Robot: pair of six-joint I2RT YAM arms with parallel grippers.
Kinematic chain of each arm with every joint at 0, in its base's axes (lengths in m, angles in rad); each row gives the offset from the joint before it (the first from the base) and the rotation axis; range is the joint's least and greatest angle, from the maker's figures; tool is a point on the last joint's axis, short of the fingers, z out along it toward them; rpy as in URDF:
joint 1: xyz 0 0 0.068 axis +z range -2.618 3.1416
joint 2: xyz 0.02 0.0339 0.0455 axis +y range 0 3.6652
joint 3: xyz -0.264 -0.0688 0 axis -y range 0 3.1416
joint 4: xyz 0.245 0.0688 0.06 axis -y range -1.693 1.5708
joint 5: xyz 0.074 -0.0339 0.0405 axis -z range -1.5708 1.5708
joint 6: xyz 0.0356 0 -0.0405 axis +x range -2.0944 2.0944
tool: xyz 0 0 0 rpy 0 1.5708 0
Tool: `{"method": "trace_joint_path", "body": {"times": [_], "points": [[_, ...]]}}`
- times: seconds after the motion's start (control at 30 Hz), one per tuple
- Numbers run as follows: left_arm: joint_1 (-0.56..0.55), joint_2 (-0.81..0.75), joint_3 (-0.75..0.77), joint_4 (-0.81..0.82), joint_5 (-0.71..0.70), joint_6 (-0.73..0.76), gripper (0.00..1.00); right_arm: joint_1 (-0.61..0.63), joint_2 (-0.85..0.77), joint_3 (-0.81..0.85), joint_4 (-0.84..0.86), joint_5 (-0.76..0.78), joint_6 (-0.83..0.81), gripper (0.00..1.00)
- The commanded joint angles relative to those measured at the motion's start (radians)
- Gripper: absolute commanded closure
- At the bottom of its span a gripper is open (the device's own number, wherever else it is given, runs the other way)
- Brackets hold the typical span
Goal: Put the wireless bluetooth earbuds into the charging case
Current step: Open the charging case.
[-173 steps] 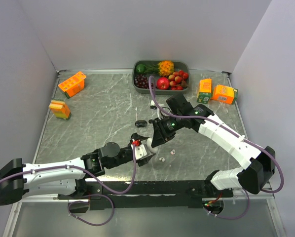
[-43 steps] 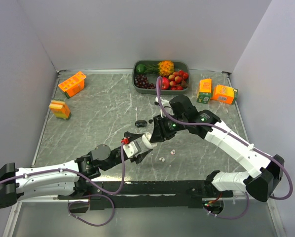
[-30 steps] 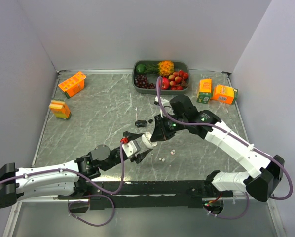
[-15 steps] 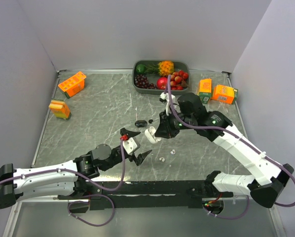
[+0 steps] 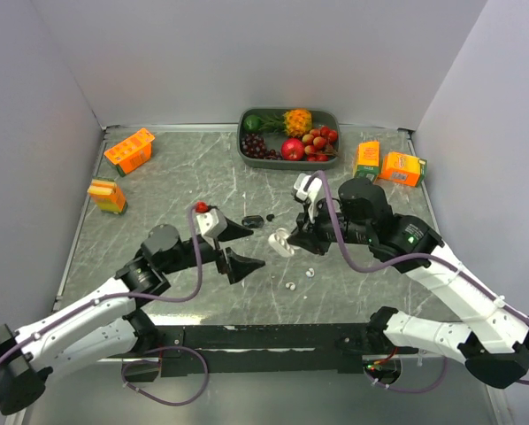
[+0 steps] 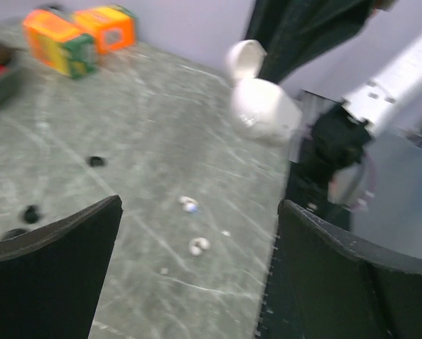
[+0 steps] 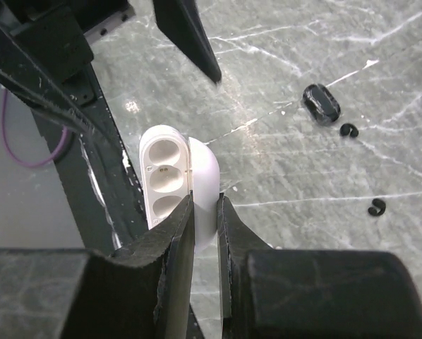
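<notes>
Pinched in the right tool (image 7: 204,206): the open white charging case (image 7: 170,185), raised off the worktop (image 5: 176,204), its lower end cut off behind the fingers (image 7: 174,282). Spread wide over the worktop: the left tool (image 5: 243,247). Lying loose near the front edge: two white earbuds (image 5: 310,274), blurred from the left wrist. Farther back, tiny black buds (image 7: 348,130) beside a black case (image 7: 320,104), barely resolved.

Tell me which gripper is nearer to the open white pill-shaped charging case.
Right. The right gripper is clamped on the white charging case, holding it aloft. The left gripper hangs open to the case's left in the top view, not touching it.
</notes>
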Motion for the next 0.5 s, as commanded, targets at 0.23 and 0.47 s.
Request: {"method": "trace_joint_path", "body": {"times": [0.23, 0.47], "points": [[0.016, 0.086, 0.048, 0.142, 0.311, 0.005, 0.02, 0.102, 0.041, 0.006, 0.004, 0.032, -0.101, 1.00], [0.015, 0.125, 0.071, 0.131, 0.347, 0.025, 0.08, 0.139, 0.079, 0.016, 0.011, 0.075, -0.101, 1.00]]}}
